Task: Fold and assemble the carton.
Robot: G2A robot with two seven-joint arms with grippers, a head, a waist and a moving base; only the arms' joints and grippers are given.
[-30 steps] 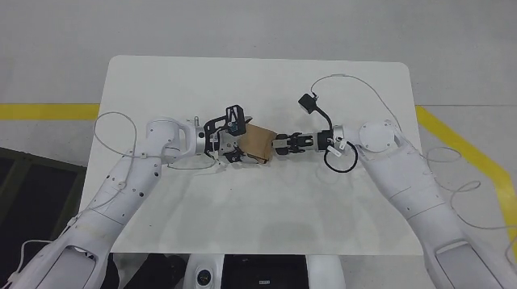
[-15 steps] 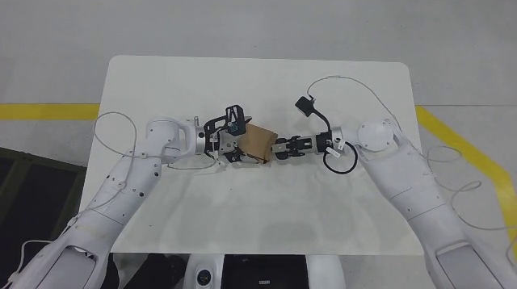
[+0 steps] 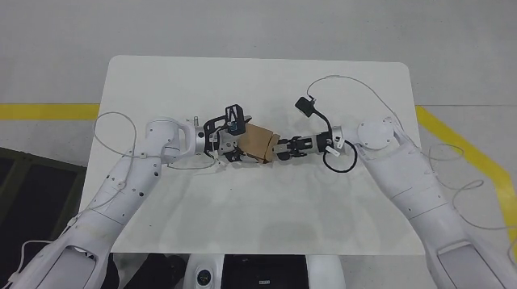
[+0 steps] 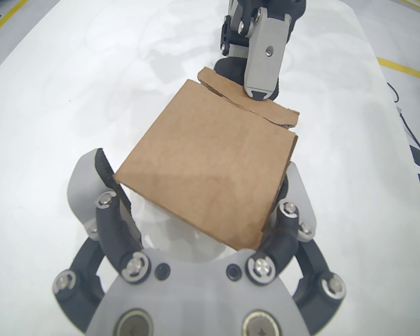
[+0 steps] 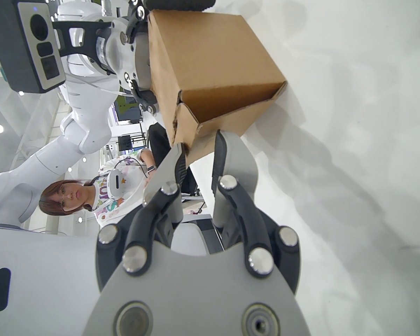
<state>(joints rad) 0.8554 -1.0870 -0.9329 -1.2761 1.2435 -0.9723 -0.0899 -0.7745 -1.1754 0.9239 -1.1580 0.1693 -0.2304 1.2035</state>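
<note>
Left pincer spread wide around cardboard carton, steadying it on table. Opposite, right pincer pinched end flap between its fingertips, probably to fold it inward.

Left arm: elbow bent, forearm pointing inward toward the other arm.
Left gripper: fingers spread wide, on opposite sides of the carton.
Right arm: elbow bent, forearm pointing inward, wrist in line with it.
Right gripper: fingers nearly together, pinching a flap at the carton's far end, one above it and one below.
</note>
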